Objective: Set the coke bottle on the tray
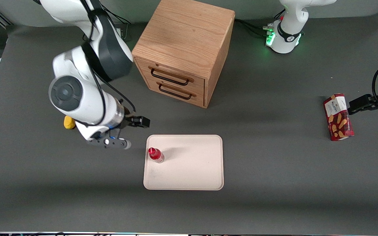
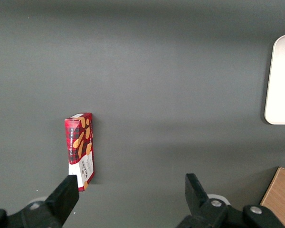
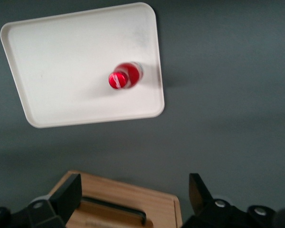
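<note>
Front view: matte dark grey counter [image 1: 274,183], with a flat pinkish-cream tray [image 1: 192,170], rectangular with rounded corners and a low rim, near its middle. Slim red coke bottle [image 1: 156,155] with red cap and clear base standing upright on the tray, close to the edge toward the working arm's end. Right arm's jaws [image 1: 128,132] hanging above bare counter just beside that tray edge, spread open, holding nothing, apart from the bottle. Small yellow rounded object [image 1: 69,122] partly hidden under the arm. Grainy wooden drawer cabinet [image 1: 184,52] with two dark wire handles, farther from the camera than the tray. Red snack box [image 1: 338,117] lying toward the parked arm's end. Left wrist view: same glossy red snack box [image 2: 80,151] on grey counter, rounded tray corner [image 2: 279,80] at the frame edge. Right wrist view: smooth tray [image 3: 61,71] seen from above, bottle [image 3: 125,76] on it cap-up near one rim, wooden drawer front between two dark, widely parted fingers [image 3: 66,197].
</note>
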Tool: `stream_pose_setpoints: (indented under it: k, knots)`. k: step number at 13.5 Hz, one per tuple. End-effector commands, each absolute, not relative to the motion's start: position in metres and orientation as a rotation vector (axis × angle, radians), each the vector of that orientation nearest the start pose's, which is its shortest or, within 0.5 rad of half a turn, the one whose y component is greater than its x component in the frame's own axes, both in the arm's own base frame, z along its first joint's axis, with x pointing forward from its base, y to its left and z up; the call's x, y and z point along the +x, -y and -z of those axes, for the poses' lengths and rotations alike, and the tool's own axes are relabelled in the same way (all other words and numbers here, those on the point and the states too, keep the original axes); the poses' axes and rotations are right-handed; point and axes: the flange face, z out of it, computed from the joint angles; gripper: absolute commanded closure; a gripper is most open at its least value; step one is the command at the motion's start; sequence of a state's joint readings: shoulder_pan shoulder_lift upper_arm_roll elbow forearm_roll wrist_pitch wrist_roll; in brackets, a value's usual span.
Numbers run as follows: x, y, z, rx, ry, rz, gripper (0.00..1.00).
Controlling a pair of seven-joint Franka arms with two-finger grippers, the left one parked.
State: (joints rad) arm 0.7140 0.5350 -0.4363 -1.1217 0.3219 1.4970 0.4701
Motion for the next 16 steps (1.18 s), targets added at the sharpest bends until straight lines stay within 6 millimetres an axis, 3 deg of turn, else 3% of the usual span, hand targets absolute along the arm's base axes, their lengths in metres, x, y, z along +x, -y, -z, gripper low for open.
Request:
stream_pose_setpoints:
  k: [1, 4, 8, 13, 16]
  knots:
    - [0.599, -0.279, -0.559, -3.092, -0.242, -0.248, 0.0]
    - [0.594, -0.231, -0.587, -3.098, -0.277, -0.293, 0.0]
    - [0.581, -0.168, -0.625, -3.052, -0.196, -0.328, 0.0]
    - [0.56, -0.082, -0.641, -3.043, -0.092, -0.329, 0.0]
    - [0.548, -0.034, -0.637, -3.027, -0.093, -0.317, 0.0]
